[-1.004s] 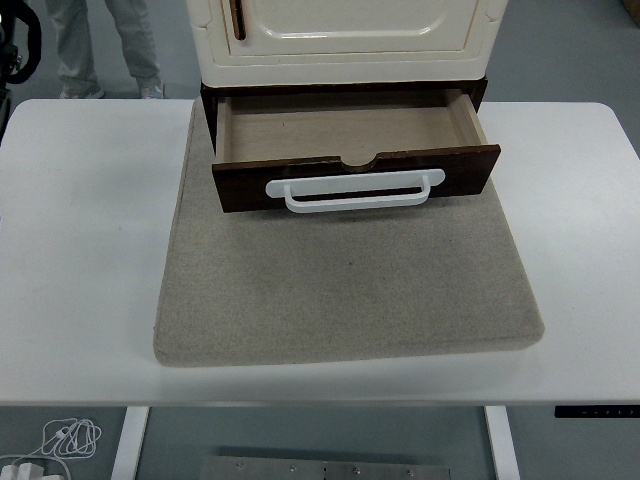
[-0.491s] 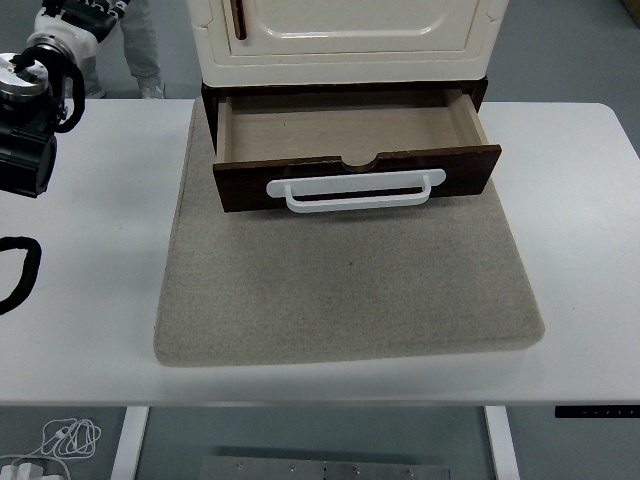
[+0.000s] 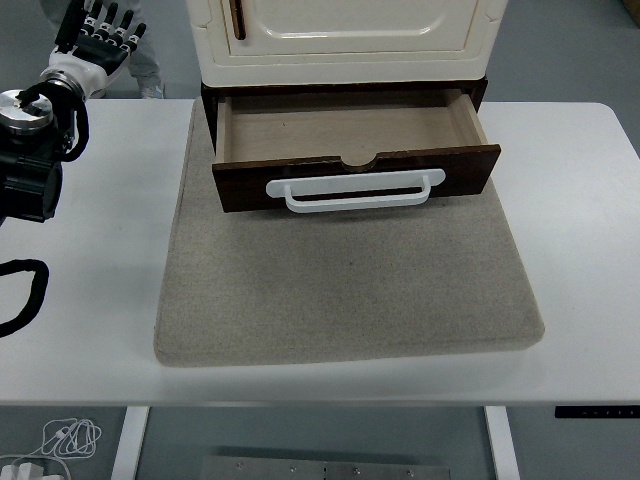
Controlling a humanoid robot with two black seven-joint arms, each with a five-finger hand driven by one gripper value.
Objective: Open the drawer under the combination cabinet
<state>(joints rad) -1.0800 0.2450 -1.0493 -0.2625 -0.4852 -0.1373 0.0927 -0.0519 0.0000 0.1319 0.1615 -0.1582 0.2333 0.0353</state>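
This looks like a robotics lab or test room, though little of the room shows. A plain white height-adjustable table [image 3: 90, 300] stands on a grey floor [image 3: 560, 50], with a control panel [image 3: 597, 411] on its front edge, loose white cables [image 3: 62, 437] underneath, and a person's legs [image 3: 150, 60] standing behind it.

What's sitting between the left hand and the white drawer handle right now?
Nothing visible does. The left hand is raised at the table's far left corner, fingers spread; only bare white table and grey mat lie between it and the drawer handle.
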